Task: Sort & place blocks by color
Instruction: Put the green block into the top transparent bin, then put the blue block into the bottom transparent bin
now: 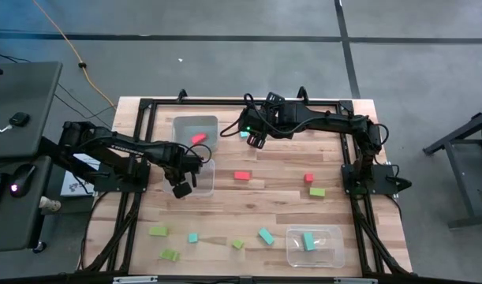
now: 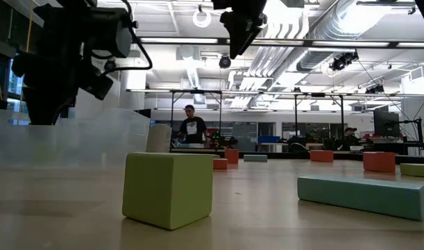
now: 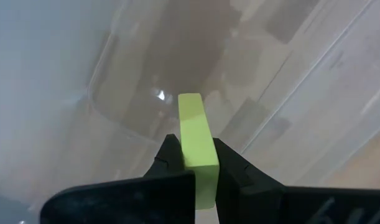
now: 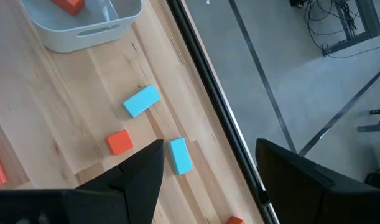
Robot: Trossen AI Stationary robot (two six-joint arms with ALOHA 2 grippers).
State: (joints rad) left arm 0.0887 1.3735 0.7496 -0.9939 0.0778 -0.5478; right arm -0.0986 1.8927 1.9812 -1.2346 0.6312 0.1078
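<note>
Clamping a lime green block (image 3: 196, 149), the left gripper (image 1: 182, 188) hovers over a clear tub (image 1: 207, 183).

Wooden tabletop (image 1: 256, 205) is scattered with red, green and teal blocks (image 1: 241, 176); two clear tubs (image 1: 314, 246) and a grey one are set on it too.

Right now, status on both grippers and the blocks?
Left gripper shut on green block, over empty tub. Right gripper open, hovering beside red tub. Loose blocks scattered across table. Nothing blocking.
</note>
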